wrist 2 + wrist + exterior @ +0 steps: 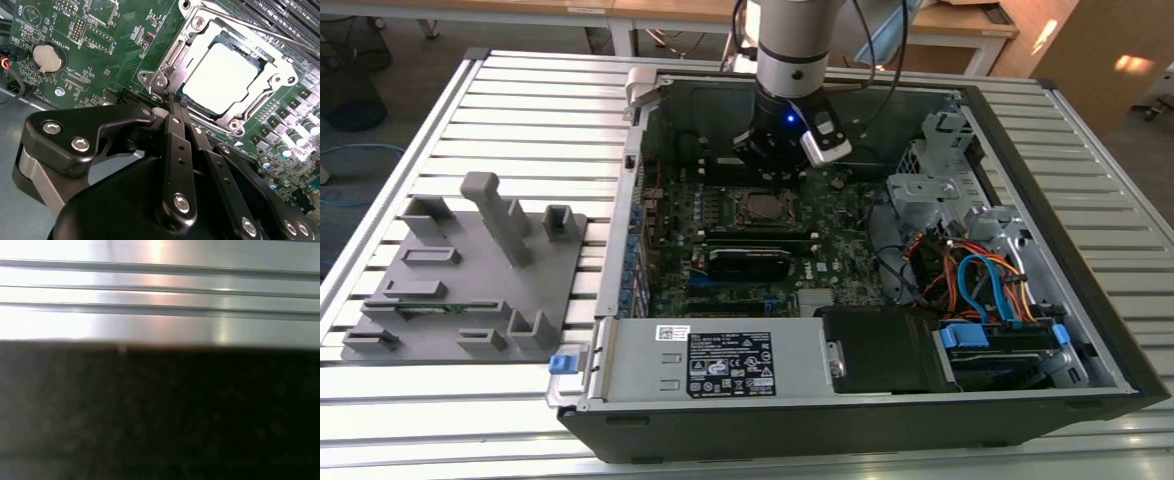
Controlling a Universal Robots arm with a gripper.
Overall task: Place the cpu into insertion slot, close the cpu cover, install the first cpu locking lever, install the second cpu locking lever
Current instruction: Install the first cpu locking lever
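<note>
Exterior view: the end effector is seen inside the open computer case, just above the insertion slot; a grey fixture block lies on the slatted worktop.

Second wrist view: the cpu is seated in the slot under the closed cpu cover. The fingers are pressed together, nothing held, tips at the cover's edge. A coin battery is noted nearby.

First wrist view: bright metal slats are recorded.
</note>
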